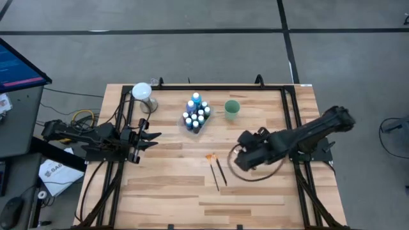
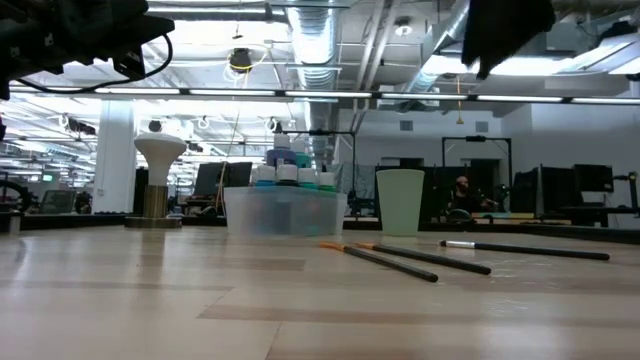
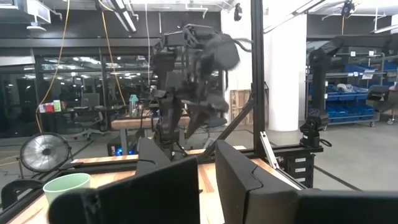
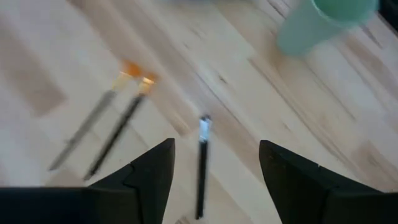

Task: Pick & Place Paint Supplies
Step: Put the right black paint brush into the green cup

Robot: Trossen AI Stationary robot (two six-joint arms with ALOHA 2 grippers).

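Observation:
Three thin dark brushes (image 4: 201, 168) lie flat on the wooden table, two of them orange-tipped (image 4: 127, 70) and one white-tipped; only the orange-tipped two also show in the high view as brushes (image 1: 217, 171). Small white-capped bottles and taller blue bottles (image 1: 197, 114) stand together in a clear tray (image 2: 285, 212). My right gripper (image 4: 217, 155) hangs open above the brushes, slanting down, with nothing between its fingers; in the high view it is my right gripper (image 1: 241, 153). My left gripper (image 1: 152, 137) waits shut at the table's left side.
A green cup (image 1: 231, 108) stands right of the tray, near the far edge. A white mushroom-shaped stand (image 1: 142, 93) sits at the far left. Black frame rails (image 1: 291, 108) run along the table's sides. Bare wood lies toward the near edge.

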